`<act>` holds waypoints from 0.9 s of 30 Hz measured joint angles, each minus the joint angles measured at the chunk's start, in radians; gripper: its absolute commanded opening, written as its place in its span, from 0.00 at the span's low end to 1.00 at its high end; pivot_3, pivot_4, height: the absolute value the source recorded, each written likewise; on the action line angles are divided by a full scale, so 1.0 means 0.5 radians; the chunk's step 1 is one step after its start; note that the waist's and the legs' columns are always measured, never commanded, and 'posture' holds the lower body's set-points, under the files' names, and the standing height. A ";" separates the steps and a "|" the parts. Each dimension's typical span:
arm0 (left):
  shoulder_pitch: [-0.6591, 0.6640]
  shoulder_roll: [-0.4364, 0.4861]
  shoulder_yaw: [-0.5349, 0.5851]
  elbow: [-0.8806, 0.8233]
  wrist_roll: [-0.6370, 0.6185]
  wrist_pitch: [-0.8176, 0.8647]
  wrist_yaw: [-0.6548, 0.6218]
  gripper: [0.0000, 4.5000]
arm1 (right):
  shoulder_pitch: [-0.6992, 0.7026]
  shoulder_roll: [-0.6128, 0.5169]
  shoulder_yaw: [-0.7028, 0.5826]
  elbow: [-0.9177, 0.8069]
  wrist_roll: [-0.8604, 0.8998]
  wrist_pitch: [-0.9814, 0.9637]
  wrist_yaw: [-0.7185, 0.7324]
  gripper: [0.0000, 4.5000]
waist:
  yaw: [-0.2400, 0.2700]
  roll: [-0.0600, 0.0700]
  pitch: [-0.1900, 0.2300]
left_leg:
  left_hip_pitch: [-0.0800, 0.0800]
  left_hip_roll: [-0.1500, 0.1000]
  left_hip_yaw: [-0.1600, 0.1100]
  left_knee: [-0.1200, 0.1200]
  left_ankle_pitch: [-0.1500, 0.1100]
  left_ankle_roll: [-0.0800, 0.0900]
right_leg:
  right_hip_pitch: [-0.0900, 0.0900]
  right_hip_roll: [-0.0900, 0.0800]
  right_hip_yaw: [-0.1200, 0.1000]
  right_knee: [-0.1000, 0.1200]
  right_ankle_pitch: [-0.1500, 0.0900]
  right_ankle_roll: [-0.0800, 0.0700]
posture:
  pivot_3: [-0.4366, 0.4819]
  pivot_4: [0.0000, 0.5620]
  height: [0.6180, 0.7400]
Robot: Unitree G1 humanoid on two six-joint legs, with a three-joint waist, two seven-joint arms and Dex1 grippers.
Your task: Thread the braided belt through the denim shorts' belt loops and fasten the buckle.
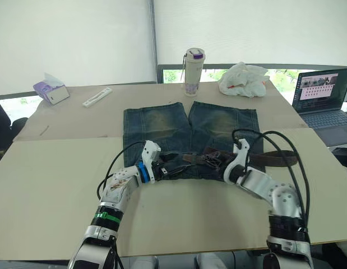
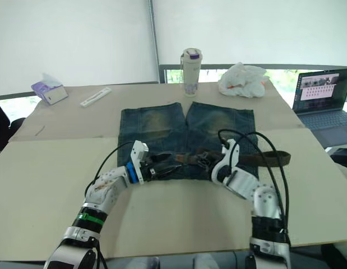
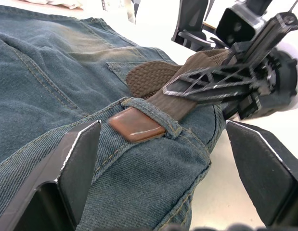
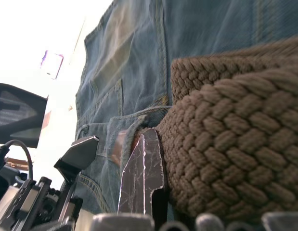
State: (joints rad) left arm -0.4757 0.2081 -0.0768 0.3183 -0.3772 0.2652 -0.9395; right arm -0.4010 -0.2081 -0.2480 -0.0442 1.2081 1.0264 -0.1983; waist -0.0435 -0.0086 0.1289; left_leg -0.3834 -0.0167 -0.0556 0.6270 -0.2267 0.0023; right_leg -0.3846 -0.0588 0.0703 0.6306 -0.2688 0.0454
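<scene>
poking through a belt loop (image 3: pixel 151 115): braided belt (image 3: pixel 153 77) tip

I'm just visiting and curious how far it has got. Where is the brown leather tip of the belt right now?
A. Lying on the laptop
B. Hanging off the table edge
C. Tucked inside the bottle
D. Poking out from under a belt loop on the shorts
D: the left wrist view shows the leather tip emerging from under a belt loop on the denim shorts.

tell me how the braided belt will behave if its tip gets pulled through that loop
The braided belt looks woven and curves on itself, so it is probably floppy and may buckle if pushed. Its smooth brown tip seems stiffer and should slide. The belt loop fits snugly, so the weave may drag.
</scene>
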 measured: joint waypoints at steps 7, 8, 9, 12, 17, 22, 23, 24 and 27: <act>0.000 -0.015 0.049 0.000 -0.024 0.005 0.043 0.97 | 0.026 0.257 -0.096 0.049 0.037 -0.093 0.023 0.00 | -0.001 0.000 0.000 | 0.000 0.001 -0.007 0.000 0.000 0.000 | -0.001 0.000 0.000 0.001 0.000 0.000 | 0.48 0.27 1.00; 0.001 -0.016 0.080 0.000 -0.044 0.020 0.056 0.97 | 0.044 0.289 -0.139 0.058 0.077 -0.099 0.041 0.00 | -0.001 0.000 0.000 | 0.000 0.001 -0.007 0.000 0.000 0.000 | -0.001 -0.001 0.000 0.001 0.000 0.000 | 0.48 0.27 1.00; 0.001 -0.016 0.102 0.000 -0.051 0.034 0.063 0.97 | 0.057 0.309 -0.166 0.062 0.111 -0.110 0.046 0.00 | -0.001 0.000 0.000 | 0.000 0.001 -0.007 0.000 0.000 0.000 | -0.001 -0.001 0.000 0.001 0.000 0.000 | 0.48 0.27 1.00; 0.001 -0.015 0.180 0.000 -0.107 0.047 0.092 0.97 | 0.079 0.364 -0.242 0.070 0.227 -0.125 0.070 0.00 | -0.001 0.000 0.000 | 0.000 0.002 -0.008 0.000 0.000 0.000 | -0.002 -0.001 0.000 0.001 0.000 0.000 | 0.48 0.27 1.00; -0.004 -0.039 0.259 -0.001 -0.205 0.174 0.129 0.97 | 0.090 0.381 -0.253 0.070 0.304 -0.130 0.145 0.00 | 0.000 0.001 -0.001 | 0.000 0.001 -0.008 0.000 0.000 0.000 | -0.002 -0.001 0.000 0.002 0.000 0.000 | 0.48 0.27 1.00; -0.049 -0.122 0.322 -0.008 -0.402 0.504 0.197 0.97 | 0.124 0.370 -0.221 0.070 0.297 -0.130 0.247 0.00 | -0.001 0.001 -0.001 | 0.000 0.000 -0.008 0.000 0.000 0.000 | -0.002 -0.001 0.000 0.002 0.000 0.000 | 0.48 0.27 1.00; -0.056 -0.145 0.334 -0.029 -0.446 0.568 0.209 0.97 | 0.125 0.364 -0.219 0.070 0.294 -0.130 0.262 0.00 | -0.003 0.001 -0.001 | 0.000 0.000 -0.008 0.000 0.000 0.000 | -0.002 0.000 0.000 0.001 0.000 0.000 | 0.48 0.27 1.00; -0.060 -0.167 0.348 -0.048 -0.489 0.620 0.223 0.97 | 0.125 0.358 -0.217 0.070 0.292 -0.130 0.266 0.00 | -0.005 0.001 -0.001 | 0.000 0.000 -0.008 0.000 0.000 0.000 | -0.002 0.000 0.000 0.002 0.000 0.000 | 0.48 0.27 1.00; -0.088 -0.201 0.395 -0.060 -0.580 0.708 0.271 0.97 | 0.129 0.354 -0.209 0.070 0.277 -0.131 0.281 0.00 | -0.008 0.001 -0.001 | 0.001 0.001 -0.007 0.000 0.000 0.000 | -0.002 0.000 0.000 0.002 0.000 0.000 | 0.48 0.27 1.00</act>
State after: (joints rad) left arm -0.5196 0.1076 0.1209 0.2883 -0.6674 0.6190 -0.8038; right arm -0.3366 -0.0313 -0.3525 -0.0091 1.3468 0.9611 -0.0578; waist -0.0476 -0.0082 0.1286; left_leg -0.3831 -0.0165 -0.0593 0.6269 -0.2267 0.0023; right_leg -0.3859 -0.0586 0.0703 0.6314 -0.2687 0.0453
